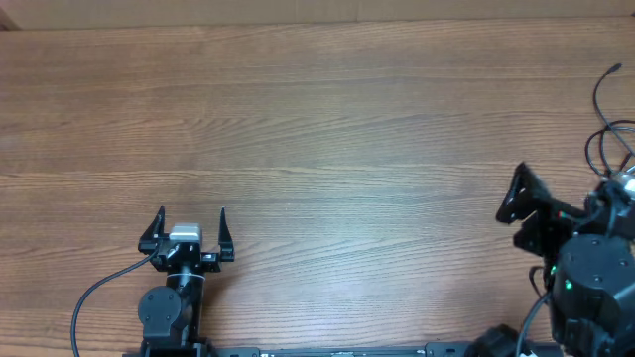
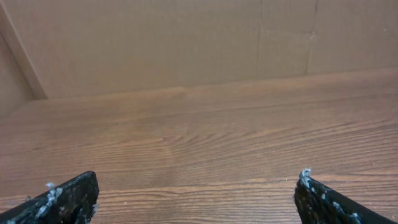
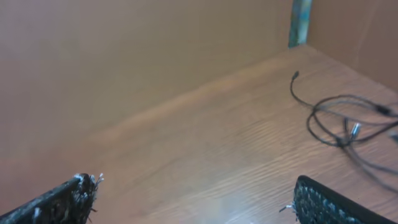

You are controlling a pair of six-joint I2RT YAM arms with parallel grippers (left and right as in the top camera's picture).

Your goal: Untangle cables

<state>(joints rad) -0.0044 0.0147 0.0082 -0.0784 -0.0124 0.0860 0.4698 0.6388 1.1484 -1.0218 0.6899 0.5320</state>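
The table (image 1: 347, 119) is warm brown wood with fine darker grain lines along its length. The cables (image 3: 339, 142) are black, with one small silvery plug end. The left gripper (image 1: 191, 213) is black with a light grey block on it; its fingers (image 2: 68, 199) carry whitish specks (the right gripper (image 3: 194, 186) shows the same). The wall (image 2: 155, 43) is plain tan.

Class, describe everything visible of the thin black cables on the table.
The thin black cables lie in a loose overlapping tangle of loops on the brown wooden table, at its right side. One strand trails away to a small plug end; a silvery connector shows within. The open right claw is clear of them.
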